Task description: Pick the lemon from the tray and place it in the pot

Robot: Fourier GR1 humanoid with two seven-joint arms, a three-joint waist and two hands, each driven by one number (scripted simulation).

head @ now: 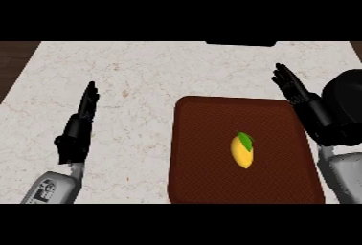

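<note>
A yellow lemon [243, 151] with a green leaf lies near the middle of a dark brown tray [205, 158] on the counter. A black pot [348, 91] shows at the right edge, partly hidden behind my right hand. My right hand [311, 107] is open, fingers straight and pointing up, just past the tray's right rim and apart from the lemon. My left hand [76, 131] is open too, fingers up, at the left of the view, well away from the tray.
The pale speckled counter [141, 72] stretches behind and left of the tray. Dark wood floor shows beyond its left edge [14, 62]. A black object [240, 43] sits at the counter's far edge.
</note>
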